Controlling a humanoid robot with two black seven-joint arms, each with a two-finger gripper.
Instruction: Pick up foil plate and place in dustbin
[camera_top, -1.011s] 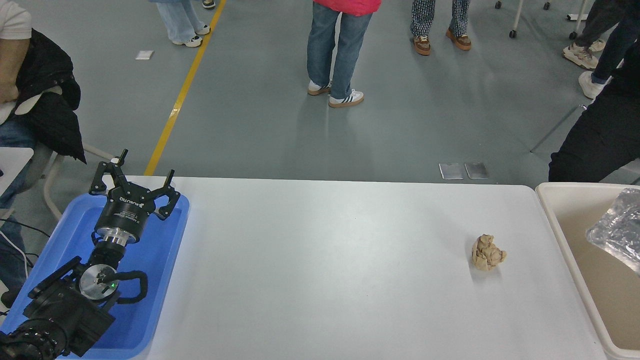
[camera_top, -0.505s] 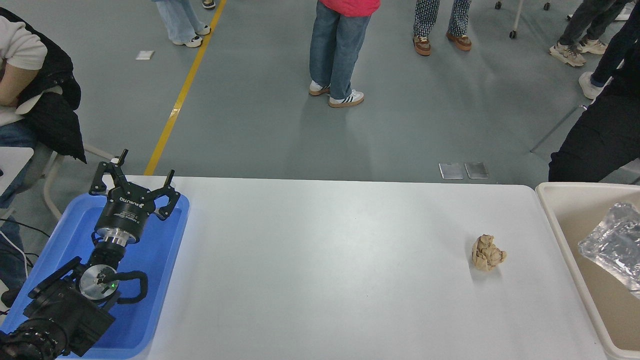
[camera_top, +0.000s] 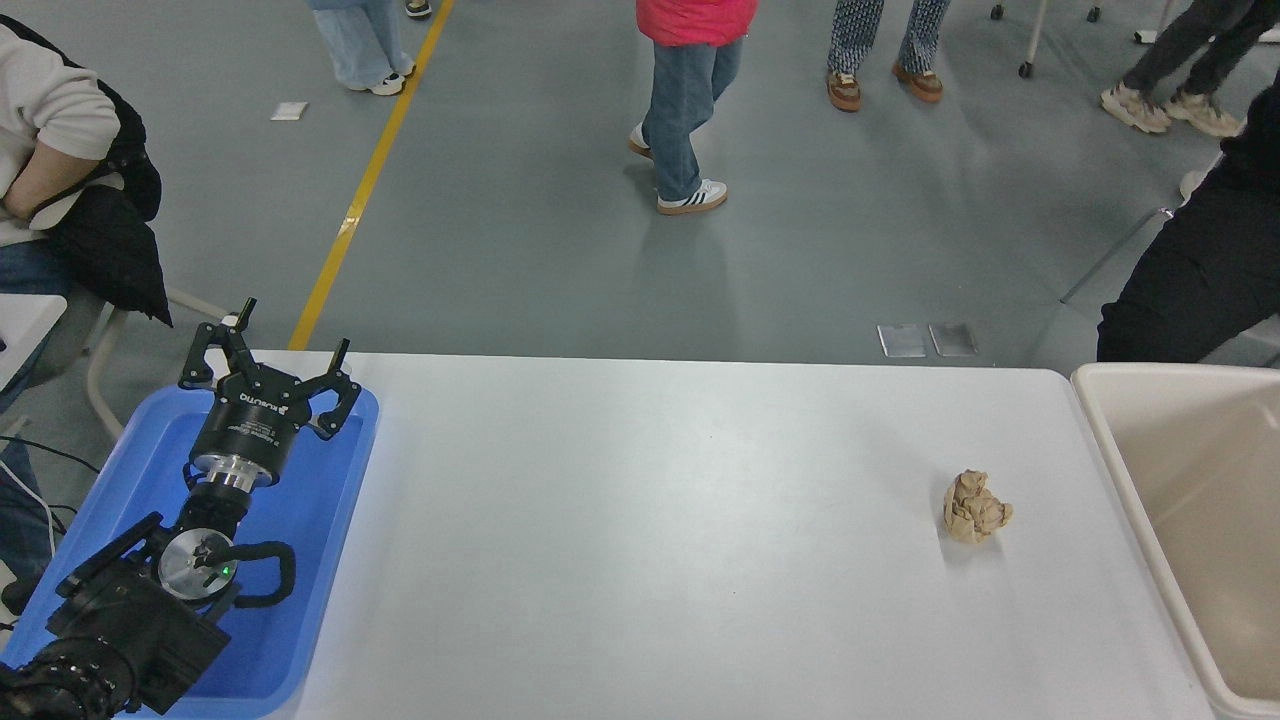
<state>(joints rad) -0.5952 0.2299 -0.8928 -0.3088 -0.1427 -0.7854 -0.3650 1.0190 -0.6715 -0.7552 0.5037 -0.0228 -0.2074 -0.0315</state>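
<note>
Head view
Left gripper: parked at the lower left above the blue tray, its fingers spread apart with nothing between them.
Left arm: runs from the bottom left corner up to the gripper, hanging over the tray's inside.
Right gripper: outside the picture, so its fingers cannot be judged.
Blue tray: sits on the table's left end, directly under and behind the spread fingers; its far rim lies just below the fingertips.
Table: white, stretches to the right of the fingers as far as the bin.
Paper ball: small, crumpled, brown; lies on the table well to the right of the fingers, nearer the bin than the tray.
Dustbin: beige, thick rounded rim, stands against the table's right end, the thing farthest from the fingers; only its left part is in the picture.
Foil plate: not visible on the table, in the shown part of the dustbin, or at the fingers.
People: several pairs of legs stand on the grey floor beyond the table; one person sits at the far left, beyond the fingers; another in dark clothes is beyond the bin.
</note>
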